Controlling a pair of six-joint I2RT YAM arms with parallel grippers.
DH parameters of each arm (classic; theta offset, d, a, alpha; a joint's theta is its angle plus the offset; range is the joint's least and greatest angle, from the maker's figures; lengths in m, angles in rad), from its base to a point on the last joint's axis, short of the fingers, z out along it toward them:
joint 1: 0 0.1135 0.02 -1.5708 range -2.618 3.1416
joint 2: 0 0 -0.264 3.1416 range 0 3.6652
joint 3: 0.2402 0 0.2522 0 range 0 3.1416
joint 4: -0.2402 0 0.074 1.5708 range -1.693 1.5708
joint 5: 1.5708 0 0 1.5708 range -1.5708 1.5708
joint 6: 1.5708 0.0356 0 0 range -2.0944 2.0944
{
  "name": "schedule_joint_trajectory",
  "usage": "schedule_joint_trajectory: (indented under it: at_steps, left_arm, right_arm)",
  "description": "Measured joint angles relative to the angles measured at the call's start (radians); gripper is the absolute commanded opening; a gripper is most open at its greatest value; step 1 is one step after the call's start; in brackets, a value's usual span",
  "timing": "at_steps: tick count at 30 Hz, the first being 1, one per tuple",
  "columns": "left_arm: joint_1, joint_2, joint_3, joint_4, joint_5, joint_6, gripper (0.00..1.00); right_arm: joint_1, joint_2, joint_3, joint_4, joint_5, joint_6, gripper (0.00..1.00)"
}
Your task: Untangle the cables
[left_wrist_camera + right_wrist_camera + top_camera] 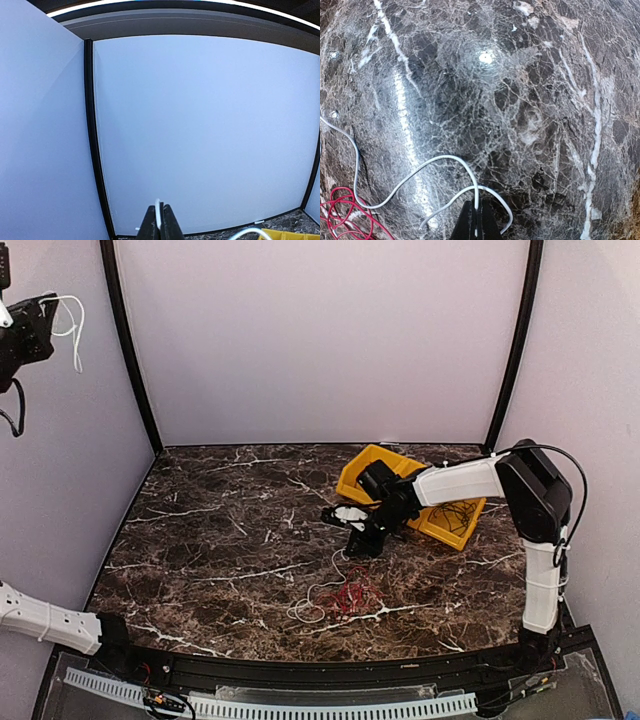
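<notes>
The cables lie at the table's front middle: a red tangle (350, 596) and white loops (309, 606) beside it. My right gripper (362, 542) is down at the table just behind them, shut on a white cable (441, 159) that curls away to the left; the red cable (344, 212) shows at the lower left of the right wrist view. My left gripper (32, 328) is raised high at the far left, shut on another white cable (70, 322). In the left wrist view that cable (158, 209) sticks up between the closed fingers (171, 225).
A yellow bin (372, 458) sits at the back right under the right arm, with thin black wire (456, 512) inside it. Its corner (295, 234) shows in the left wrist view. Pale walls with black corner posts (130, 350) enclose the table.
</notes>
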Motion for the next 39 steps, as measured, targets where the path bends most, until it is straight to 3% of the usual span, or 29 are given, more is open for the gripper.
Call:
schedule_joint_trajectory:
  at_steps: [6,16,27,31,39]
  left_arm:
    - [0.000,0.076,-0.055,-0.002,0.029,0.025,0.00]
    - [0.000,0.092,-0.361,-0.040,0.123,-0.138,0.00]
    - [0.014,0.224,-0.520,-0.030,0.305,-0.378,0.00]
    - [0.022,0.278,-0.554,0.005,0.380,-0.451,0.00]
    - [0.026,0.330,-0.601,0.130,0.495,-0.577,0.00]
  right_arm:
    - [0.000,-0.008,-0.006,-0.002,0.001,-0.001,0.01]
    - [0.000,-0.163,-0.079,-0.117,0.000,-0.019,0.43]
    - [-0.008,-0.352,-0.041,-0.186,-0.046,-0.021,0.50]
    - [-0.013,-0.391,-0.008,-0.183,-0.092,-0.010,0.62]
    - [-0.016,-0.365,0.149,-0.194,-0.232,0.011,0.66]
